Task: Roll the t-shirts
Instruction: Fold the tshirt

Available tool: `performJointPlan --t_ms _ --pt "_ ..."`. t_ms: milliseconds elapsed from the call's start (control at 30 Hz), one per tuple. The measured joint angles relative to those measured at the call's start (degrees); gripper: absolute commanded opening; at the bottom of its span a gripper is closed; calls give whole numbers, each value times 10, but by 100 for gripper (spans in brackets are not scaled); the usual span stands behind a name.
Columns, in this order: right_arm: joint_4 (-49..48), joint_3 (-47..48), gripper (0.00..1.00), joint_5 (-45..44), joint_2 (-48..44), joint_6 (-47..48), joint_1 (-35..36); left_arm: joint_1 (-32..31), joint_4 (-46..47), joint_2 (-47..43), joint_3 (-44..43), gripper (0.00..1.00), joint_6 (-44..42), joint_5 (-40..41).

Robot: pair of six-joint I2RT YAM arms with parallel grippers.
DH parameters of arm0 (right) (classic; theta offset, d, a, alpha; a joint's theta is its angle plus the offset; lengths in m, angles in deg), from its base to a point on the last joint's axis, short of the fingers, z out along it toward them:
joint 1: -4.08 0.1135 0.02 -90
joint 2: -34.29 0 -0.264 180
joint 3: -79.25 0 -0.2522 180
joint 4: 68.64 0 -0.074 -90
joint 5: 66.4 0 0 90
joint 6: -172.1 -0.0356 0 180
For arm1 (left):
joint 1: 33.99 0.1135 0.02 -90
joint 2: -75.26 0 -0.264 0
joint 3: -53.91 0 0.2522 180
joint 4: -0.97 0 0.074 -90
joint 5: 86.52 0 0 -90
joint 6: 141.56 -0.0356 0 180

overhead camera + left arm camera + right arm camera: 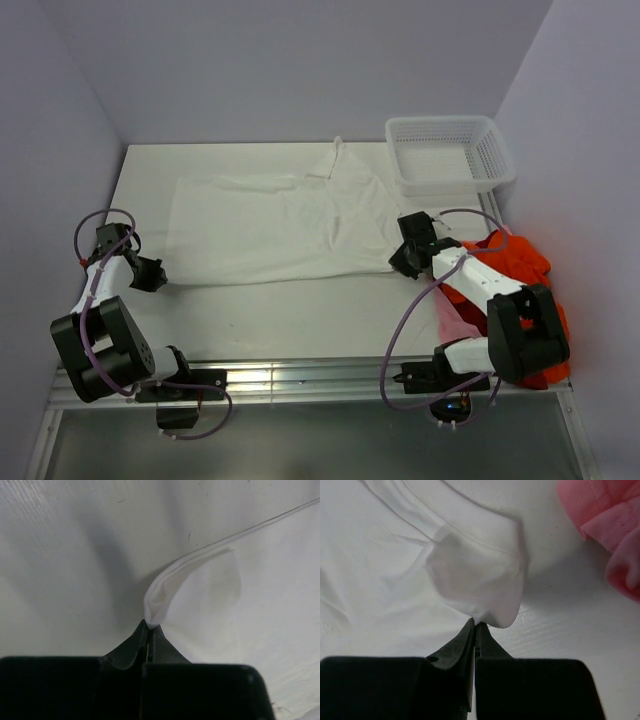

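A white t-shirt (275, 228) lies spread flat across the middle of the table. My left gripper (157, 275) is shut on its near left corner, and the left wrist view shows the pinched hem (155, 611) lifted at the fingertips. My right gripper (400, 262) is shut on its near right corner, and the right wrist view shows the cloth (480, 580) bunched up at the tips. A pile of orange-red t-shirts (510, 265) lies at the right edge under my right arm, and shows in the right wrist view (607, 525).
A white plastic mesh basket (448, 152) stands at the back right corner, just past the shirt's sleeve. Walls close the table on the left, back and right. A metal rail (300, 380) runs along the near edge.
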Motion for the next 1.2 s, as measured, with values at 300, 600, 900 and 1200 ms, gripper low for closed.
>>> performJointPlan --t_ms 300,600,900,1200 --pt "-7 -68 0 -1 -35 -15 0 0 0 0 6 1 -5 0" --pt "3 -125 0 -2 -136 -36 0 0 -16 -50 26 0 0 4" --pt "17 -155 0 -3 -185 -42 0 0 -63 -79 26 0 14 25" --pt "26 -158 39 -3 -184 -38 0 0 -78 -93 26 25 13 23"
